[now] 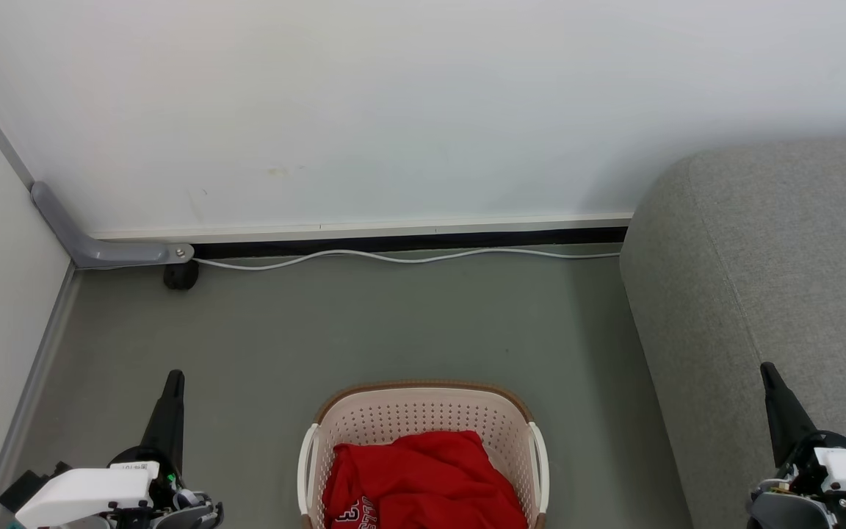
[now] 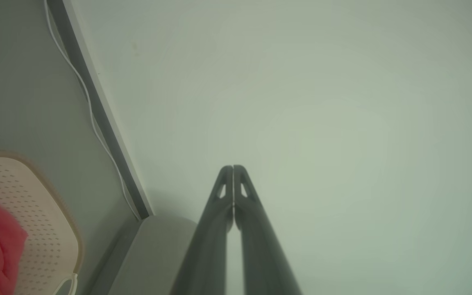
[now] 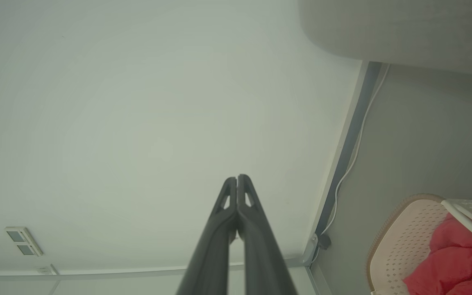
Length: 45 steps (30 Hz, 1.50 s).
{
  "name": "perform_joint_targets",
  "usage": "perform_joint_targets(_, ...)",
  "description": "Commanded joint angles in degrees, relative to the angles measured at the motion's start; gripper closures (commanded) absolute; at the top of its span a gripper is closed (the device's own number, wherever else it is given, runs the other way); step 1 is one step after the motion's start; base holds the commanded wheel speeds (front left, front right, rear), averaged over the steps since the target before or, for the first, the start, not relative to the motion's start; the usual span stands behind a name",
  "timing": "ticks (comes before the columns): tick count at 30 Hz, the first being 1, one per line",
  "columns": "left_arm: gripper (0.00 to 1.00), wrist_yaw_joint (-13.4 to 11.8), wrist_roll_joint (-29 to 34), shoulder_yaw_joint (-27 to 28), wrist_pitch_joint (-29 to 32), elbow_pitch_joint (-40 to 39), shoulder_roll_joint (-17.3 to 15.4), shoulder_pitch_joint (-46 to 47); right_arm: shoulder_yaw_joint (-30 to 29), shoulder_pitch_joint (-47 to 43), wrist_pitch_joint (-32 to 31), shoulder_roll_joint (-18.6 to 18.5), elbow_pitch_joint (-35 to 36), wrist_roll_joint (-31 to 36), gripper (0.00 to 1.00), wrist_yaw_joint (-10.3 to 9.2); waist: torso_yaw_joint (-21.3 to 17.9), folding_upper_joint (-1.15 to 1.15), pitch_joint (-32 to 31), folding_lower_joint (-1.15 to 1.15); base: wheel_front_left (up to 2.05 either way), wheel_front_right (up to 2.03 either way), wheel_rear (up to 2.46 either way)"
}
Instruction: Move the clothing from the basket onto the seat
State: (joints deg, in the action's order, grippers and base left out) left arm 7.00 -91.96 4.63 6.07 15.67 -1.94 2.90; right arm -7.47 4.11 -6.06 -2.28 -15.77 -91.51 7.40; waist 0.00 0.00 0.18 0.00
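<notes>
1. The left gripper (image 2: pixel 233 169) has 2 long dark fingers pressed together at the tips, with nothing between them. It sits to the left of the basket (image 1: pixel 423 386), well apart from it, and points at the pale wall (image 1: pixel 393 110).
2. The right gripper (image 3: pixel 237 178) also has 2 fingers, likewise pressed tip to tip and holding nothing. It sits to the right of the basket, over the front edge of the seat (image 1: pixel 775 257).
3. Counted: 2 grippers, 1 basket with 2 white side handles, 1 grey seat, 1 white cable (image 1: pixel 393 257), 1 grey corner bracket (image 1: pixel 100 250) and 1 wall plate (image 3: pixel 23 241).
4. The clothing (image 1: pixel 423 477) is 1 red heap, and I cannot tell how many garments make it up. White lettering and a digit 3 show at its lower left and are cut by the head view's bottom edge, as is the basket's near end. In the head view each gripper's 2 fingers merge into 1 dark spike.
5. The basket stands on the grey floor (image 1: pixel 320 330), left of the seat and not touching it. The clothing lies inside, filling its near half, and the perforated far wall is bare.
6. Beyond the basket, the cable runs along the foot of the wall from the bracket to the seat.
</notes>
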Motion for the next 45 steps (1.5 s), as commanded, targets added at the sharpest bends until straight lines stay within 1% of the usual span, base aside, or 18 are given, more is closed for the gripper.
perform_joint_targets(1,1.00,0.5,-0.2,1.9,0.4,-1.6,-0.9,3.3,1.0,2.1,-0.4,-0.6,1.7,-0.7,1.00,0.09,0.0,0.00,0.0,0.00,0.00,0.00,0.00)
perform_joint_targets(19,1.00,0.5,-0.2,1.9,0.4,-1.6,-0.9,3.3,1.0,2.1,-0.4,-0.6,1.7,-0.7,1.00,0.09,0.0,0.00,0.0,0.00,0.00,0.00,0.00)
perform_joint_targets(20,0.00,0.0,0.0,0.0,0.0,0.0,0.0,0.0,0.0,0.0,0.0,0.0,0.0,0.0,0.00,0.00,0.0,0.00,0.0,0.00,0.00,0.00,0.00)
perform_joint_targets(23,0.00,-0.1,0.0,-0.1,0.0,1.9,0.8,-1.2,0.3,-1.1,0.0,0.6,-1.9,0.1,0.00,0.00,0.0,0.00,0.0,0.00,0.00,0.00,0.00)
perform_joint_targets(26,0.00,-0.1,0.2,-0.1,-0.4,2.0,0.7,-0.7,0.5,-0.5,0.2,0.5,-1.7,0.3,0.00,0.00,0.0,0.00,0.2,0.01,0.00,0.00,0.00)
perform_joint_targets(30,0.00,0.0,0.6,-0.3,-0.9,2.3,0.5,-0.1,1.0,0.2,0.5,0.4,-1.8,0.6,0.00,0.01,0.0,0.00,-0.1,0.13,0.00,0.00,0.00)
perform_joint_targets(34,0.00,0.0,1.1,-0.6,-1.7,2.6,0.3,0.3,1.7,0.8,1.1,0.1,-1.9,1.0,0.00,0.01,-0.1,0.00,0.0,0.01,0.00,0.00,0.00)
perform_joint_targets(45,0.00,0.0,3.1,-2.1,-3.7,3.7,-0.7,2.1,4.6,3.2,3.4,-1.3,-2.7,2.4,0.00,0.02,-0.2,0.00,0.1,0.00,0.00,0.00,0.00)
